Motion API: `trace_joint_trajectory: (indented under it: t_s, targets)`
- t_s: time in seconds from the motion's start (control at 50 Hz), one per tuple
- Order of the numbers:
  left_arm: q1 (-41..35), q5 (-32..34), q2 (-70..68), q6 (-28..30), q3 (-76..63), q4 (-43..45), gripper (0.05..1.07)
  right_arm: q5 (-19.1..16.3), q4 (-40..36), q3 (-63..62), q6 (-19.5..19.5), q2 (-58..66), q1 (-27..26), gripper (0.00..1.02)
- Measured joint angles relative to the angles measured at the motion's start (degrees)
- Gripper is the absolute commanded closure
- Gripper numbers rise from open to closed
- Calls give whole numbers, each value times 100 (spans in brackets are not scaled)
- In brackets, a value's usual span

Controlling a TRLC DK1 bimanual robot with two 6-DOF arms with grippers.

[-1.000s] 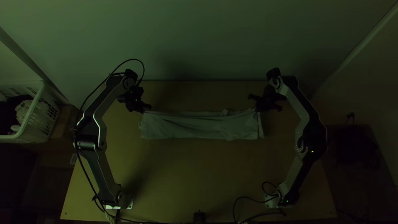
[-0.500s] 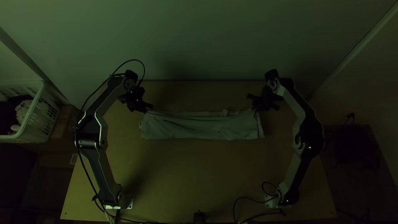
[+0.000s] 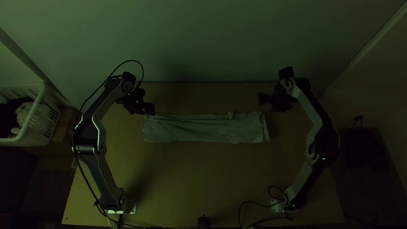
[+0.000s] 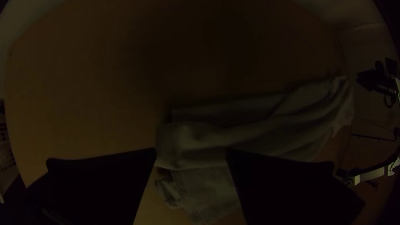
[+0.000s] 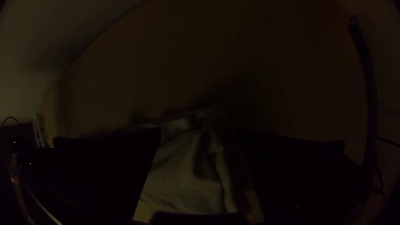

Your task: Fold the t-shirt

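One t-shirt [image 3: 203,128] lies as a long, flat strip across the surface [image 3: 203,182], a little toward 12 o'clock from its middle, with its ends at 9 and 3 o'clock. Shallow creases run lengthwise, and a small tuft sticks up on the 12 o'clock edge.

The left gripper [image 4: 191,151] is at the strip's 10 o'clock corner, its jaws parted with cloth visible between them; in such dim light it may be brushing the fabric, but it has no pinch on it. The right gripper [image 5: 201,132] is at the 2 o'clock corner, its jaws likewise wide apart and closed on nothing.

The cloth looks light, limp and soft, with nothing fragile about it. It would likely sag between two holds, and its loose layers could slide over one another or spring open if only the top one were caught. For a crosswise fold, the better hold would be the 3 o'clock or 9 o'clock end, near its corners, with every layer taken together and the lift kept low. Dragging would probably add wrinkles. The lengthwise folding seems largely done, so shortening the strip remains.
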Motion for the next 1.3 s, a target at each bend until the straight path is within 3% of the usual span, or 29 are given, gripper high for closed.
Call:
trace_joint_trajectory:
  t_s: [0.22, 0.46, 0.82, 1.3]
  targets:
    - [310, 350, -564, 2, -380, 234, 10, -81, -37, -107, -9, -638, -96, 4]
    - [876, 1202, -1049, 2, -1062, 459, 10, -304, -48, -164, -24, -1261, -140, 3]
    - [1620, 2319, -1552, -28, -2566, 1615, 10, -391, -55, 63, -24, -1604, -131, 3]
    - [1792, 2800, -1375, -59, -3355, 2208, 10, -393, -55, 109, -24, -1880, -50, 3]
